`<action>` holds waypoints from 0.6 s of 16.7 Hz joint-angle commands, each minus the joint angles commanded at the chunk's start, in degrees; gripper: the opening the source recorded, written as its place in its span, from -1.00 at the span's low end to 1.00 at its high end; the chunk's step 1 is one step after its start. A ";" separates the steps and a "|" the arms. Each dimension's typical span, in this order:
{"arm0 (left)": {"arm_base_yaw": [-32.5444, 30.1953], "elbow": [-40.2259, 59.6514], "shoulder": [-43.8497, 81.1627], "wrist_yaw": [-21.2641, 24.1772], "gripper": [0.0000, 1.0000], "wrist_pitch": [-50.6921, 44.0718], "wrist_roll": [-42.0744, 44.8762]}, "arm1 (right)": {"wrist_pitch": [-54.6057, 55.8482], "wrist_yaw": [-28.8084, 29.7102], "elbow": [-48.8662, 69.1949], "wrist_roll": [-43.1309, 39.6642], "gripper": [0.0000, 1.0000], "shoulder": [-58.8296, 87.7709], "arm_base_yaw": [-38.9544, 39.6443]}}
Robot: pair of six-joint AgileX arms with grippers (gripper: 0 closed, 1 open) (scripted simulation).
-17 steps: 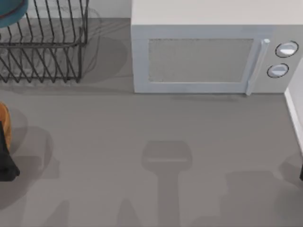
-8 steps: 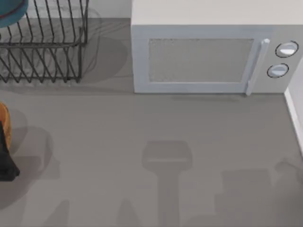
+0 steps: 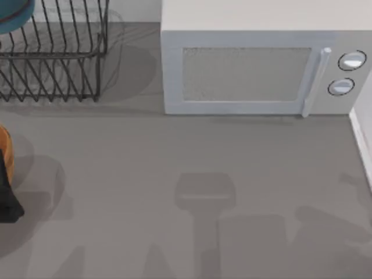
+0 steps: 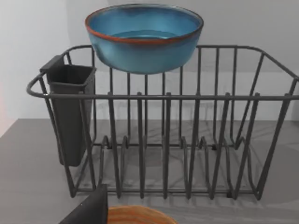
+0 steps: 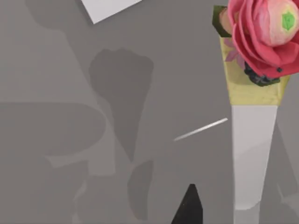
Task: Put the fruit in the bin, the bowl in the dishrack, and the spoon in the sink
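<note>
1. Where the table (image 3: 174, 151) meets the far left corner: black wire dishrack (image 4: 187, 140), with the blue bowl (image 4: 144, 37) at its top, above the prongs.
2. Orange-brown bin (image 3: 3, 142): left edge of the table, near side of the dishrack.
3. Left arm (image 3: 7, 192): dark part just beside the bin; gripper opening cannot be told.
4. Right gripper: opening cannot be told; its wrist view shows a pink flower (image 5: 264, 35) in a pale vase (image 5: 252, 154).
5. White microwave (image 3: 256, 70): far right.

Bowl (image 3: 13, 14) and bin (image 3: 4, 145) were cut off at the top view's left edge, my left arm (image 3: 7, 195) too
</note>
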 joint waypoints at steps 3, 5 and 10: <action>0.00 0.00 0.00 0.00 1.00 0.00 0.00 | -2.09 0.00 1.53 -0.13 -1.00 -1.42 -0.05; 0.00 0.00 0.00 0.00 1.00 0.00 0.00 | -2.09 0.00 1.53 -0.13 -1.00 -1.42 -0.05; 0.00 0.00 0.00 0.00 1.00 0.00 0.00 | -3.29 0.03 5.16 -0.20 -1.00 2.42 -0.65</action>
